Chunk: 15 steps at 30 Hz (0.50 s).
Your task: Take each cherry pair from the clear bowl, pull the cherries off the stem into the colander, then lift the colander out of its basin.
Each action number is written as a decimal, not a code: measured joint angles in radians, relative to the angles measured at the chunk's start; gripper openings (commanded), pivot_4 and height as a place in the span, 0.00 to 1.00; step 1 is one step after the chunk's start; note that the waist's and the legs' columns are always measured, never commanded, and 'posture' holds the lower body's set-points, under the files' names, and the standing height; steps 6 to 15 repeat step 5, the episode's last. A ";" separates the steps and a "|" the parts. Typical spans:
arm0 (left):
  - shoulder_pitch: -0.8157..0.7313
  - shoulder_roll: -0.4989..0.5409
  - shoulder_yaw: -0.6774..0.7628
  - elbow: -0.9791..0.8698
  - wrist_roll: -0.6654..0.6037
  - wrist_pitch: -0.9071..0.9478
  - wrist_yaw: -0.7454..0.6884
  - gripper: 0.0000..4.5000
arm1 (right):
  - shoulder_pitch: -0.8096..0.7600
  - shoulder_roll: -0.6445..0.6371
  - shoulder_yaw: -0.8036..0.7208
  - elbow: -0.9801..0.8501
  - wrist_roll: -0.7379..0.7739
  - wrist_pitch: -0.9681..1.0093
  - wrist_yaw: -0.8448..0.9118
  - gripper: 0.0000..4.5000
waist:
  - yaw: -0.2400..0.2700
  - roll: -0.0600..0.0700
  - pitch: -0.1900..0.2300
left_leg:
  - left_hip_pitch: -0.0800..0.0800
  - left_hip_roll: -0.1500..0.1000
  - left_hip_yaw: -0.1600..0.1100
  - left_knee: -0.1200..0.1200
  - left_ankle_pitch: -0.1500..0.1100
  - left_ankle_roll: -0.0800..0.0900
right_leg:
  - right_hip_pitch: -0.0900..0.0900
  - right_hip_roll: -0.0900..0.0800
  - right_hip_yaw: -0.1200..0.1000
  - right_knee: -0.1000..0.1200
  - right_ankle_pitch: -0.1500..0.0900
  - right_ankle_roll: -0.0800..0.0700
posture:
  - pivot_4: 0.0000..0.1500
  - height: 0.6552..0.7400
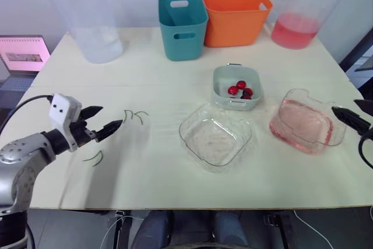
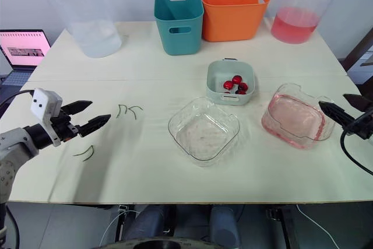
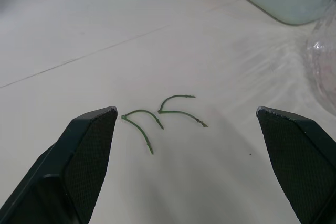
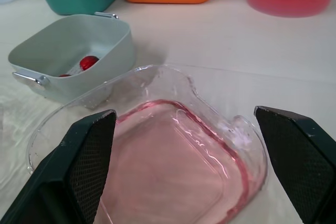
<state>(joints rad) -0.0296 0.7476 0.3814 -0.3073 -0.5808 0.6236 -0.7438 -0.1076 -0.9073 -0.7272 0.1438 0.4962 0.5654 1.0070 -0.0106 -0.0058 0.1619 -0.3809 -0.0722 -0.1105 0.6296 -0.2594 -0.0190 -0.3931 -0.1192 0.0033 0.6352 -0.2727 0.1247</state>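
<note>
The clear bowl [image 1: 215, 137] sits mid-table with no cherries in it. Behind it the pale green colander [image 1: 236, 87], with metal handles, holds several red cherries [image 1: 240, 89]. Two bare green stems [image 3: 181, 111] lie on the table just ahead of my left gripper [image 1: 111, 116], which is open and holds nothing. Another stem [image 1: 93, 157] lies nearer the front edge. My right gripper [image 1: 344, 107] is open at the right rim of a pink-tinted clear dish [image 1: 306, 122], apart from it.
Along the back stand a teal bin [image 1: 183, 24], an orange bin [image 1: 236, 17], a clear jug [image 1: 87, 16] and a container of pink liquid [image 1: 296, 27]. A laptop [image 1: 23, 53] sits off the table's left side.
</note>
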 measured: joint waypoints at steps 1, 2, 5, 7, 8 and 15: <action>0.001 -0.003 0.000 -0.002 -0.001 0.000 0.004 1.00 | -0.002 -0.007 0.008 0.002 0.000 -0.005 0.000 0.99 | 0.000 0.000 0.000 | 0.000 0.000 0.000 0.000 0.000 0.000 | 0.000 0.000 0.000 0.000 0.000 0.000 | 1.00 1.00; 0.005 -0.006 0.001 -0.006 -0.004 0.000 0.009 1.00 | -0.009 -0.012 0.013 0.006 0.001 -0.008 0.000 0.99 | 0.000 0.000 0.000 | 0.000 0.000 0.000 0.000 0.000 0.000 | 0.000 0.000 0.000 0.000 0.000 0.000 | 1.00 1.00; 0.020 -0.014 0.003 -0.013 -0.012 0.000 0.019 1.00 | -0.020 -0.016 0.019 0.017 0.002 -0.012 0.000 0.99 | 0.000 0.000 0.000 | 0.000 0.000 0.000 0.000 0.000 0.000 | 0.000 0.000 0.000 -0.001 0.000 0.000 | 1.00 1.00; 0.020 -0.014 0.003 -0.013 -0.012 0.000 0.019 1.00 | -0.020 -0.016 0.019 0.017 0.002 -0.012 0.000 0.99 | 0.000 0.000 0.000 | 0.000 0.000 0.000 0.000 0.000 0.000 | 0.000 0.000 0.000 -0.001 0.000 0.000 | 1.00 1.00; 0.020 -0.014 0.003 -0.013 -0.012 0.000 0.019 1.00 | -0.020 -0.016 0.019 0.017 0.002 -0.012 0.000 0.99 | 0.000 0.000 0.000 | 0.000 0.000 0.000 0.000 0.000 0.000 | 0.000 0.000 0.000 -0.001 0.000 0.000 | 1.00 1.00; 0.020 -0.014 0.003 -0.013 -0.012 0.000 0.019 1.00 | -0.020 -0.016 0.019 0.017 0.002 -0.012 0.000 0.99 | 0.000 0.000 0.000 | 0.000 0.000 0.000 0.000 0.000 0.000 | 0.000 0.000 0.000 -0.001 0.000 0.000 | 1.00 1.00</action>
